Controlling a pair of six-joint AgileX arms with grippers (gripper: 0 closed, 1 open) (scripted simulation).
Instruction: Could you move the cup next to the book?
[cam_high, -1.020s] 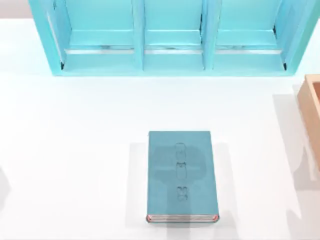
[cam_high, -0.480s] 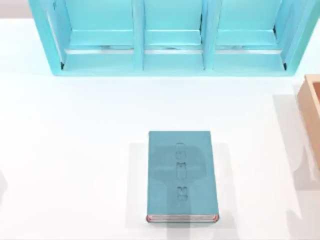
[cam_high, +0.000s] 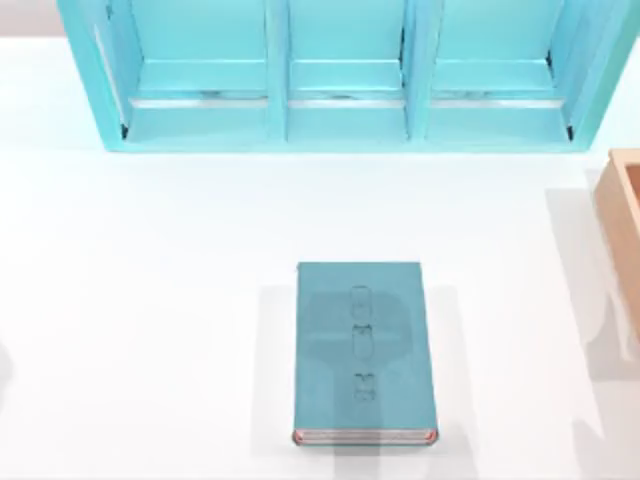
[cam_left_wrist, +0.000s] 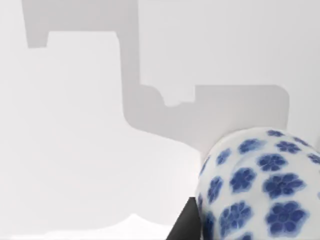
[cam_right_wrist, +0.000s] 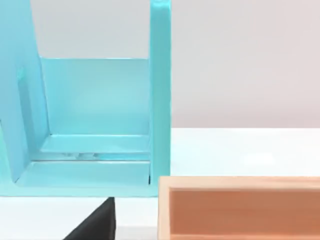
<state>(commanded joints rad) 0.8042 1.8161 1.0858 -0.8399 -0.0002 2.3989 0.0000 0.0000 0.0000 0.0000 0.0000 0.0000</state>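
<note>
Cup, small, round, white porcelain with blue flower speckles (cam_left_wrist: 260, 185), sits close against the left gripper (cam_left_wrist: 186, 226) over bare white table (cam_left_wrist: 75, 150), grip state impossible to tell; the thick teal hardcover book (cam_high: 363, 350) is unmoved over the last second, only a shadow at the table's left edge shifting, so placement is judged outstanding, right arm parked at the right.

One book (cam_high: 364, 350), one cup (cam_left_wrist: 260, 185), one shelf unit (cam_high: 345, 75), one wooden box (cam_right_wrist: 240, 207).

At the table's (cam_high: 150, 260) far edge we see a light-blue shelf unit (cam_high: 345, 75), divided by upright panels into three open compartments. A tan wooden box (cam_high: 625, 235) sits at the table's right edge, close to the shelf unit; in the right wrist view its open interior (cam_right_wrist: 240, 210) lies just before the shelf unit's end compartment (cam_right_wrist: 95, 125).
</note>
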